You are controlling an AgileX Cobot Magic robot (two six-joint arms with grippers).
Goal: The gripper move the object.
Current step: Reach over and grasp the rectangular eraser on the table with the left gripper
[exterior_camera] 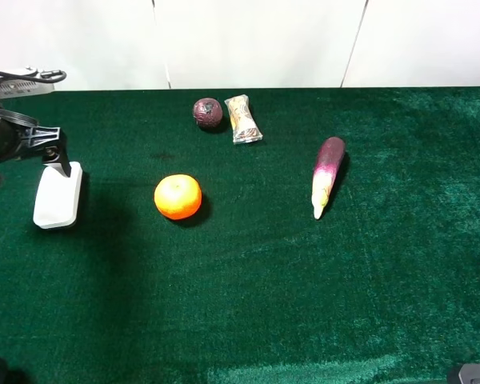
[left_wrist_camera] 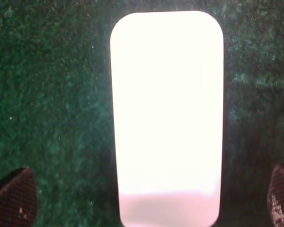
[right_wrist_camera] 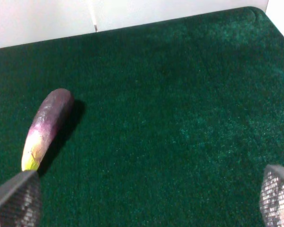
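The white rounded block lies flat on the green cloth at the far left. My left gripper hovers over the block's far end, open, with one black finger near the block's top edge. In the left wrist view the block fills the middle and the left gripper has its fingertips wide apart on either side, clear of it. My right gripper is open and empty over bare cloth.
An orange sits to the right of the block. A purple-white eggplant lies right of centre and also shows in the right wrist view. A dark red round fruit and a wrapped packet lie near the back edge.
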